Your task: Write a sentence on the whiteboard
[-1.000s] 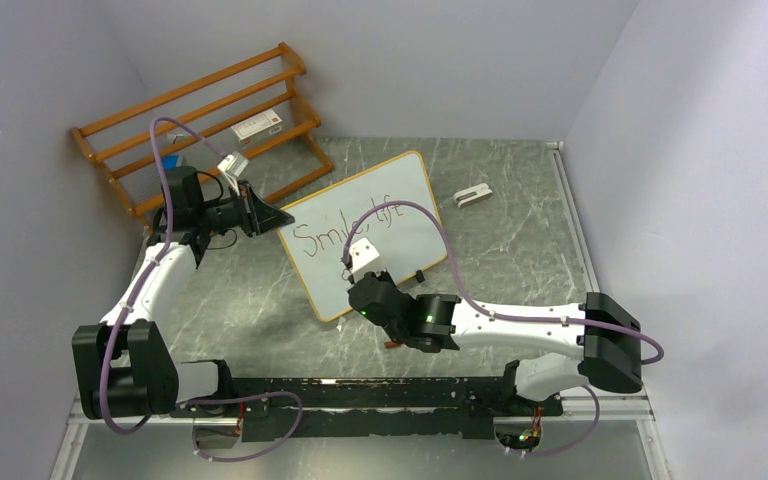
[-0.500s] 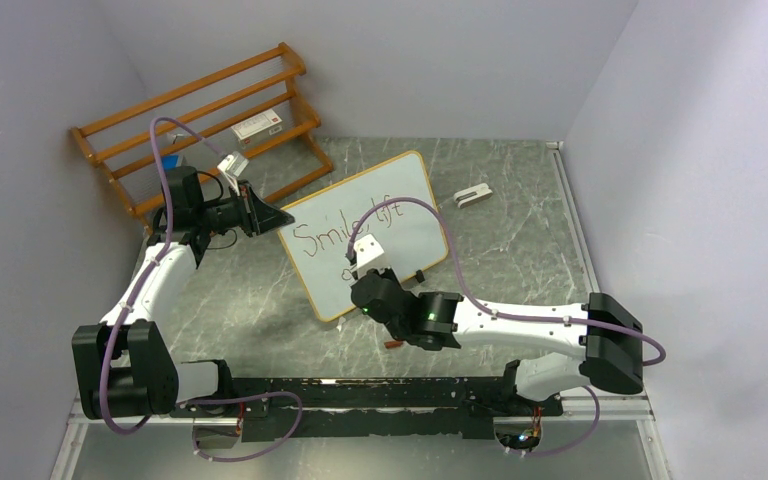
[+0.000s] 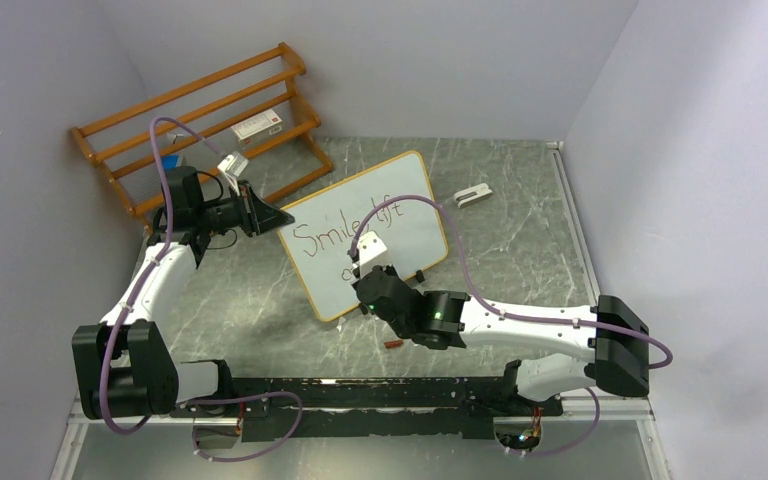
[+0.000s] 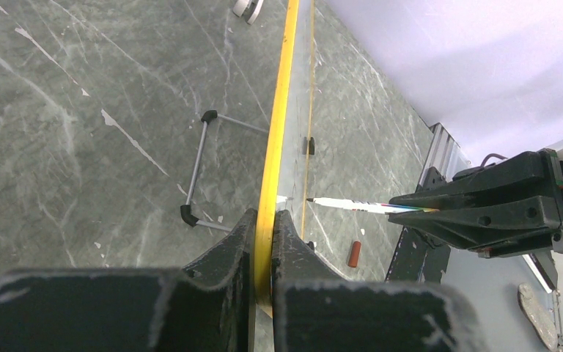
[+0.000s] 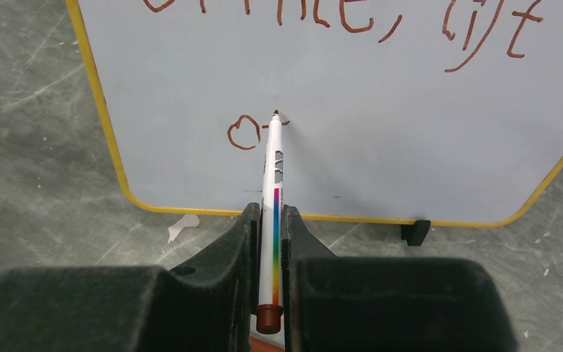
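1. Table [image 3: 520, 250]: grey marbled surface. The whiteboard [image 3: 312, 272] stands on it, propped on black feet and a wire stand [image 4: 199, 165], with the writing face turned toward the arm bases.
2. Rack [image 3: 190, 92]: orange-brown, slatted, behind the whiteboard against the rear wall, well apart from it.
3. Left gripper [image 4: 264, 242]: closed on the whiteboard's yellow-wood frame, at the edge nearest the rack. One finger is on each face of the board.
4. Right gripper [image 5: 269, 213]: in front of the whiteboard's lower half, clamped on a white marker [image 5: 272, 169] with a rainbow band. The marker points at the board, and its tip is just short of the writing face.
5. Sentence [image 3: 322, 238]: the upper line on the whiteboard reads "Smile, lift". The lower line shows only an "o" and a short stroke, and the marker tip is near that stroke.
6. Small white object [image 3: 472, 195]: on the table just beyond the whiteboard's far corner, apart from the frame.
7. Small red-brown piece [image 3: 392, 344]: on the table in front of the whiteboard, near the right arm.
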Motion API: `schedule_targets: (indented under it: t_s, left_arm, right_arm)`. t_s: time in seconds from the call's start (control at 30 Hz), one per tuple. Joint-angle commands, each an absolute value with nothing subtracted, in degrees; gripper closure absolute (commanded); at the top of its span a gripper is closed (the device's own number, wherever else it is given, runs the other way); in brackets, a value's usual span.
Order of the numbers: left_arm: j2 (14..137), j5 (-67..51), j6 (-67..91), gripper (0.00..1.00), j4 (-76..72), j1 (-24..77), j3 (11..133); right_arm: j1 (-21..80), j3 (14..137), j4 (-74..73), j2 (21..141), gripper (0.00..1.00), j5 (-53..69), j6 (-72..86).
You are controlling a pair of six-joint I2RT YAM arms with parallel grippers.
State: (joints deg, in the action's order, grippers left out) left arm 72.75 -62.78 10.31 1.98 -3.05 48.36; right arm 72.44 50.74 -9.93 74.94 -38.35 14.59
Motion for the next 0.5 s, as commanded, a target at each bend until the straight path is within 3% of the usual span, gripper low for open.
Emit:
schedule_targets:
  t_s: [0.0,0.47]
  left_arm:
    - [74.9,-53.1,5.1,0.95,6.1,-2.9,47.4]
    - [74.8,-53.2,5.1,0.95,6.1,-2.8,47.3]
  right_arm:
    - [72.3,50.6,-7.7,75.6,1.0,-38.7,14.2]
    - [72.2,50.8,-8.8,78.1,1.0,-39.2,14.7]
